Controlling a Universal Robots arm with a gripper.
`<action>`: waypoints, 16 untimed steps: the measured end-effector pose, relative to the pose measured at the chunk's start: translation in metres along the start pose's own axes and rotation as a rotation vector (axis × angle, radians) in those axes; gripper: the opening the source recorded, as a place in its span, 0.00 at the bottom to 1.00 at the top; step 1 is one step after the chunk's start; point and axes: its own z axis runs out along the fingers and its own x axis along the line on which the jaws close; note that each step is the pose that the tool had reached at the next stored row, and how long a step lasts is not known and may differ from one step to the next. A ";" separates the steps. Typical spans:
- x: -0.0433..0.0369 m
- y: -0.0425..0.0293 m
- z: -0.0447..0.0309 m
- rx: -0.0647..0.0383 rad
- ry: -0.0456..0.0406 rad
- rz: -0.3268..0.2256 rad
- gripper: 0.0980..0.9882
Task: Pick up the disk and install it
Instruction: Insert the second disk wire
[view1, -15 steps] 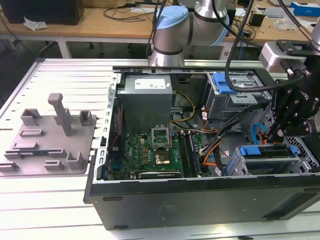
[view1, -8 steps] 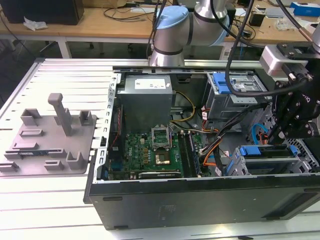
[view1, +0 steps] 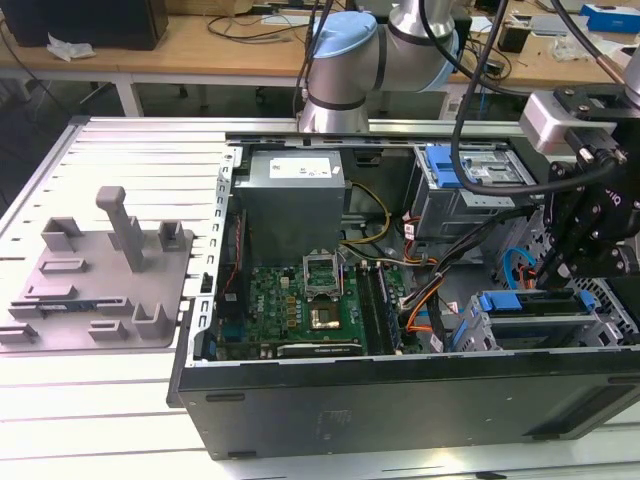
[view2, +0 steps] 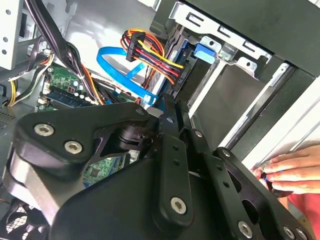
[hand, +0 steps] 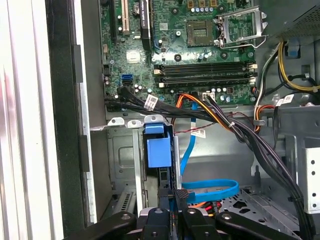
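Matt black claw (hand: 172, 210) (blue plastic disk (hand: 159, 150))

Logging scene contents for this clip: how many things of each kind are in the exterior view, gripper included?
Open black metal computer case: 1
Green motherboard: 1
Grey metal box with white sticker: 1
Grey moulded plastic fixture tray: 1
Silver disk in blue plastic carrier frame: 1
Black gripper: 1
Total: 6
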 end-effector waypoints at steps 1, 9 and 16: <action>0.0000 -0.0001 0.0001 0.000 0.0000 0.000 0.07; -0.0001 -0.0017 0.0012 0.000 0.0000 0.000 0.07; -0.0002 -0.0023 0.0045 0.000 0.0000 0.000 0.07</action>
